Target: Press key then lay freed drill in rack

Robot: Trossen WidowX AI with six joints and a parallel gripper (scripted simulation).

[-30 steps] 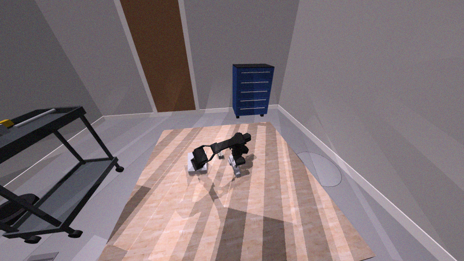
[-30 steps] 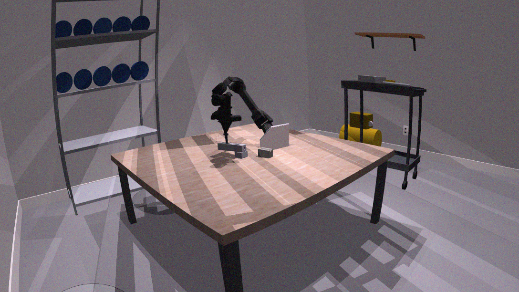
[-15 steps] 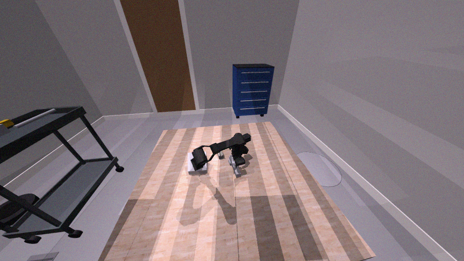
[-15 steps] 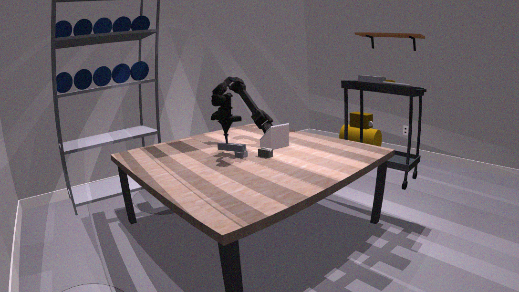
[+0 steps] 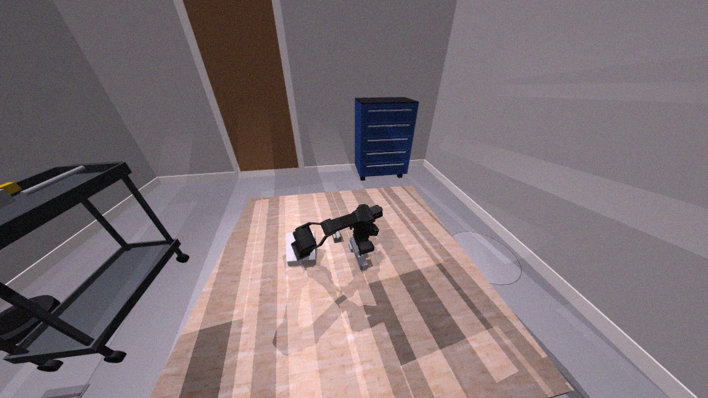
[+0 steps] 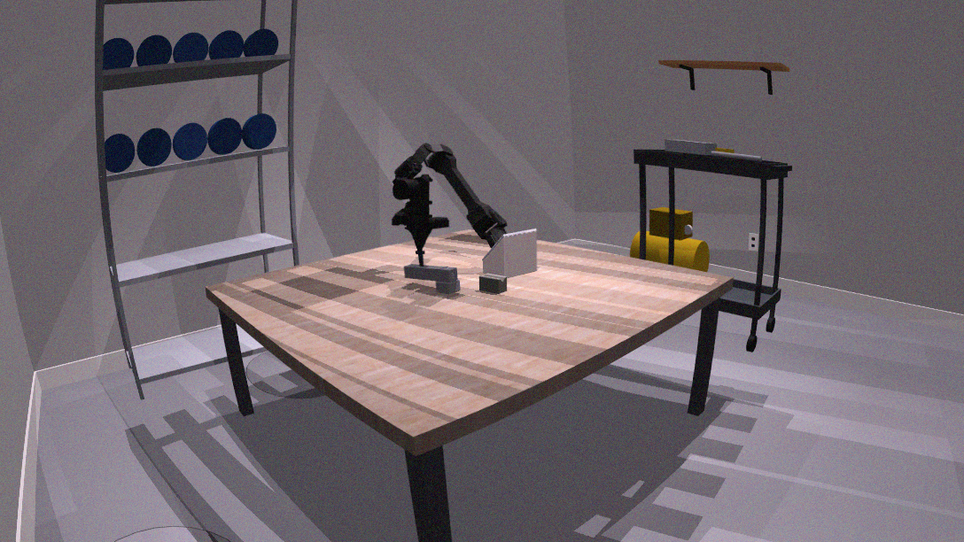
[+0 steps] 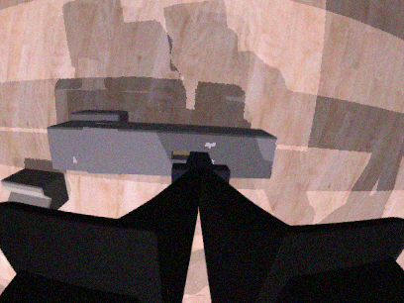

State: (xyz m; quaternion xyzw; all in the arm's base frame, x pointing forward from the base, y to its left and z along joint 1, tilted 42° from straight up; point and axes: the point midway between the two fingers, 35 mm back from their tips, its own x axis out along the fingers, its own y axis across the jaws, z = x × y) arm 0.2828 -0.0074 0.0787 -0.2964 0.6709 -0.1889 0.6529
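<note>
gripper (image 5: 365, 251) (image 6: 421, 263) (image 7: 200, 175): clenched tight, pointed down at the grey block
grey block (image 5: 357, 252) (image 6: 430, 273) (image 7: 114, 151): partly covered by the fingertips
key: can't be made out

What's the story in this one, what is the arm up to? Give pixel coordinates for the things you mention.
The black arm's gripper (image 5: 366, 248) (image 6: 421, 263) (image 7: 200, 175) points straight down, shut with nothing between its fingers, its tips at the top of a long grey block (image 5: 359, 253) (image 6: 429, 272) (image 7: 109, 151) on the table. That suits pressing the key, though whether the key has gone down can't be told. A small dark block (image 5: 337, 237) (image 6: 493, 284) (image 7: 56, 188) sits apart from it. No drill is in the rack yet, as far as these views show.
</note>
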